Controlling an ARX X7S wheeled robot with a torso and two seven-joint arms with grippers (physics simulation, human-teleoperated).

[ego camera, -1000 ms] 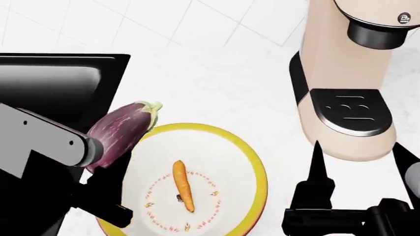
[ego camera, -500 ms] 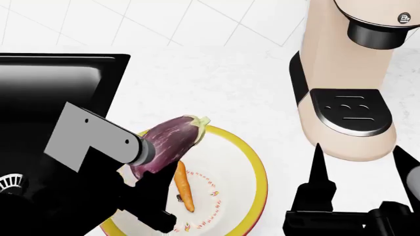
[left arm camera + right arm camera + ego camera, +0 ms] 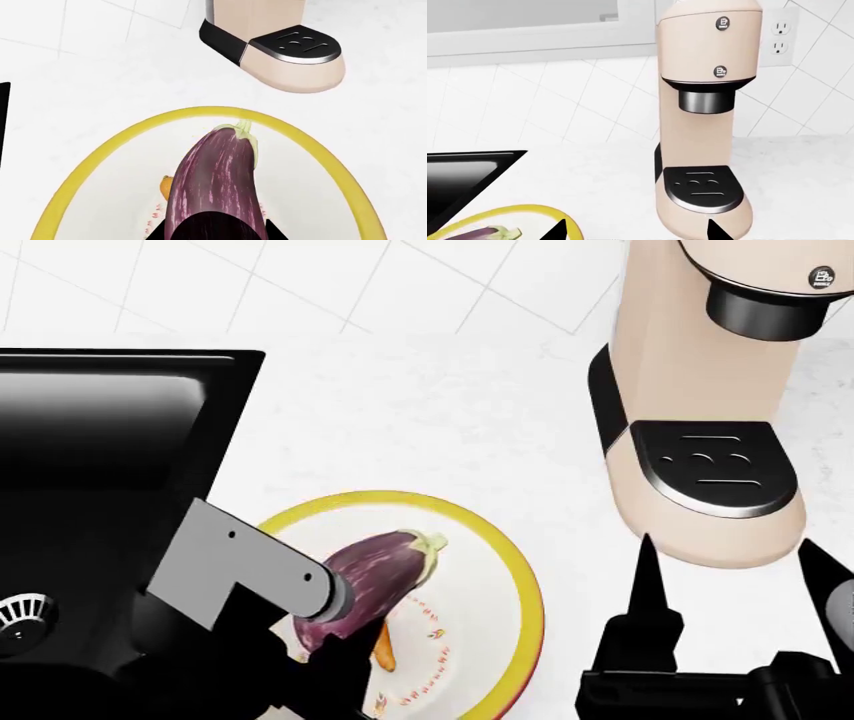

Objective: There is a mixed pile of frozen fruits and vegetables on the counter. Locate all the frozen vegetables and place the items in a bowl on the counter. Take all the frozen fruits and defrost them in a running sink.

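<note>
Black sink sits at your far left. Beside it, your left gripper pinches the eggplant over the bowl, green cap toward the coffee machine; the carrot lies in the bowl beneath it. Your right gripper is spread wide before the machine, holding nothing.

We see a white tiled wall behind, a double wall socket at far right, and a beige coffee machine standing right.
</note>
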